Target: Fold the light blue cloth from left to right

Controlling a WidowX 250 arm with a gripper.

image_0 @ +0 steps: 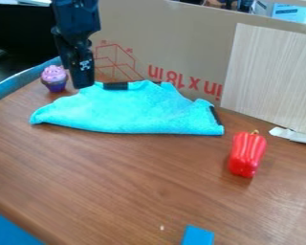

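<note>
The black gripper (82,85) hangs at the upper left of the view, tip down — I can't tell if it is squeezed tight or let go. Right by its tip is the top left edge of the blue cloth (130,114). Most of the cloth lies to the right and closer to the camera — its long way goes side to side. A purple cupcake (54,79) sits just left of the gripper, and a red pepper (248,153) lies past the cloth's right end
</note>
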